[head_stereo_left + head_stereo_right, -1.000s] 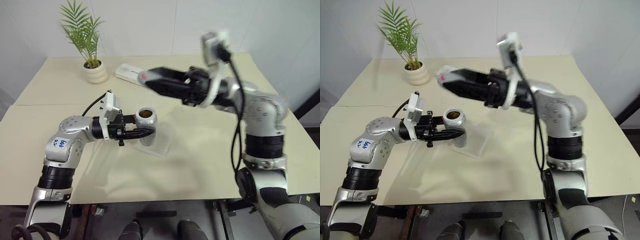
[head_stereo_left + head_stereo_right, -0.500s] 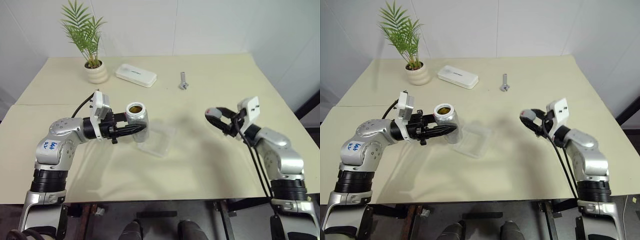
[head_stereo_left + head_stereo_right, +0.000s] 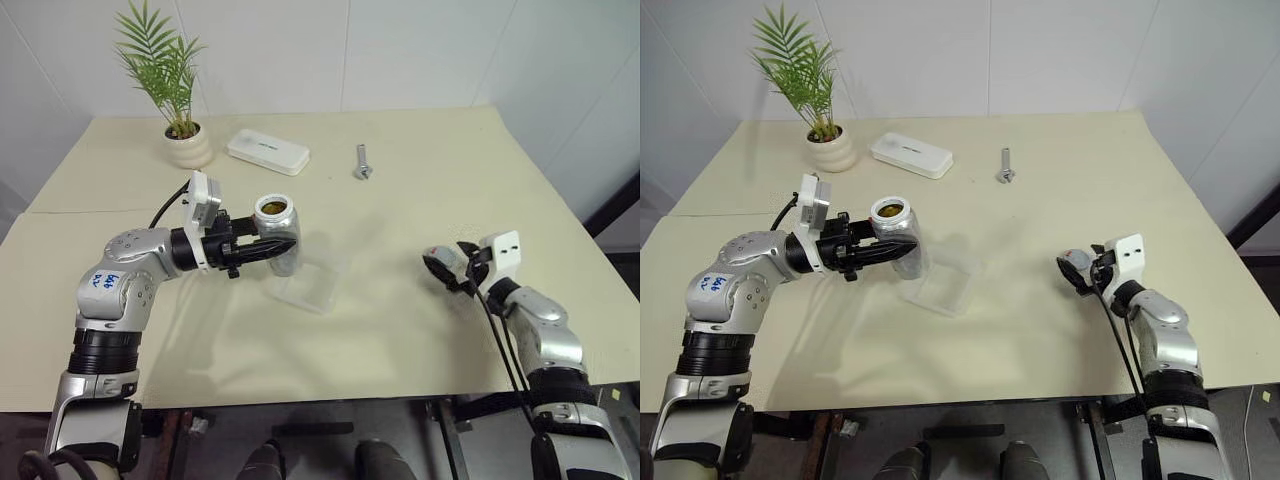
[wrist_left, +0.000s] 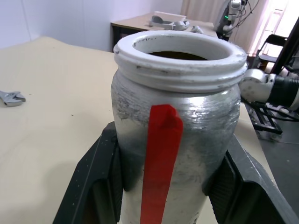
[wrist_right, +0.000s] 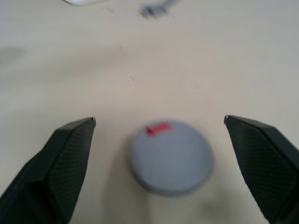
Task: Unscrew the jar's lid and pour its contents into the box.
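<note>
The left gripper (image 3: pixel 281 247) clamps the open jar (image 3: pixel 277 233) upright, raised above the table (image 3: pixel 400 300), just left of the clear box (image 3: pixel 310 283); brownish contents (image 3: pixel 273 209) show inside. The right gripper (image 5: pixel 161 128) stands spread wide, the grey lid (image 5: pixel 171 156) lying free on the table between its fingers, at the near right.

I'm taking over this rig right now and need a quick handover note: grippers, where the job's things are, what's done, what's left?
Left gripper: shut on the jar, held upright beside the box, mouth open.
Right gripper: open, with the lid lying flat on the table between its fingers, not gripped.
Contents: brownish, inside the jar.
Done: lid unscrewed and put down on the right side of the table.
Left: tip the jar over the box to pour the contents in.
</note>
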`<state>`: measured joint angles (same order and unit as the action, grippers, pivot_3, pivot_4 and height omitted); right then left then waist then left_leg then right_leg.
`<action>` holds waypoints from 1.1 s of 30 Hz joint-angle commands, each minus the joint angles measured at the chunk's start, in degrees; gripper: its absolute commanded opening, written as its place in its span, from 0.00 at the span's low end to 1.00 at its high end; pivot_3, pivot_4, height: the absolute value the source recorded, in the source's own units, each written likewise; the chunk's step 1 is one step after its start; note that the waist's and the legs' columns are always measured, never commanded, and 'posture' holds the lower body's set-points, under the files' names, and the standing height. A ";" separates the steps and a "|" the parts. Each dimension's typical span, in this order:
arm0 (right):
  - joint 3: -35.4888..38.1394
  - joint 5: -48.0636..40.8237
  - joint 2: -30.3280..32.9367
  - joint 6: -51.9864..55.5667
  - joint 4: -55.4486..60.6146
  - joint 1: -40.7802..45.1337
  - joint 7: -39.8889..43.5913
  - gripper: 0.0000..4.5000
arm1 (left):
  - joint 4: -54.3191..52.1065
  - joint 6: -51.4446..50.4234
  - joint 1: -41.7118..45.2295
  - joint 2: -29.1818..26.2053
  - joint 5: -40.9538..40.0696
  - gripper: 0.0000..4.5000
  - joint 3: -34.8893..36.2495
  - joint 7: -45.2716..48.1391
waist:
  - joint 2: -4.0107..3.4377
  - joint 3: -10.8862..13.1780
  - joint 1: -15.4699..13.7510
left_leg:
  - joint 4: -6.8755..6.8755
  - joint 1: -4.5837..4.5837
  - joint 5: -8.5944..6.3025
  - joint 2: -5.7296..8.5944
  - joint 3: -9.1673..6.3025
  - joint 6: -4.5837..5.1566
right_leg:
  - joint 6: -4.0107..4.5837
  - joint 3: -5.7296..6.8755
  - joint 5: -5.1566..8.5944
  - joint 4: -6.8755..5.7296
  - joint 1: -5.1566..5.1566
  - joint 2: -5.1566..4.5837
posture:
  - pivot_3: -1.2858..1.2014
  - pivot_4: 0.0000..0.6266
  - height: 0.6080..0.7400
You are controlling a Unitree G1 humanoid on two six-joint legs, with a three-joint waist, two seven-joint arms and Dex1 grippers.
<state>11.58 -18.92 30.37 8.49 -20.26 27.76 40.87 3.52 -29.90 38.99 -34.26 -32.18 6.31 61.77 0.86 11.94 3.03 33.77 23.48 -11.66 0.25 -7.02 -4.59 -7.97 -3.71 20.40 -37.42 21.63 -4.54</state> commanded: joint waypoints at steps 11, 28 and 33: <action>-5.04 -21.21 15.49 34.59 44.19 -0.53 9.79 0.99 | 14.58 9.77 9.51 -2.95 7.52 0.42 -2.10 3.59 | 0.07 0.04 -0.51 | 0.05 0.00 -0.01 0.00 -0.02 0.00 | -0.01 0.02 0.00 0.09 -0.08 0.01 | 0.52 0.24 1.00; -3.93 -18.57 9.28 33.86 44.23 -3.80 0.80 0.99 | 17.02 54.00 10.38 -1.53 50.63 0.42 -15.86 -33.20 | 0.11 0.06 -1.50 | 0.10 0.68 -0.04 0.02 -0.08 0.06 | -0.08 0.06 -0.05 0.33 0.42 0.00 | 0.52 0.24 1.00; -3.80 -18.82 7.81 33.72 44.06 -3.39 -0.70 0.99 | 15.49 64.99 9.53 -6.23 81.58 0.42 -25.23 -63.76 | 0.11 0.07 -1.49 | 0.14 0.68 -0.04 0.04 -0.05 0.06 | -0.10 0.02 -0.05 0.12 0.54 0.00 | 0.52 0.24 1.00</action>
<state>6.21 -37.11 38.69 43.49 22.76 23.76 40.92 22.05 31.64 48.33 -39.25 39.96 -17.07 9.27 0.97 12.01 1.54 33.93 24.17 -11.70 0.30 -7.07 -4.53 -8.06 -3.69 20.35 -37.35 22.18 -4.54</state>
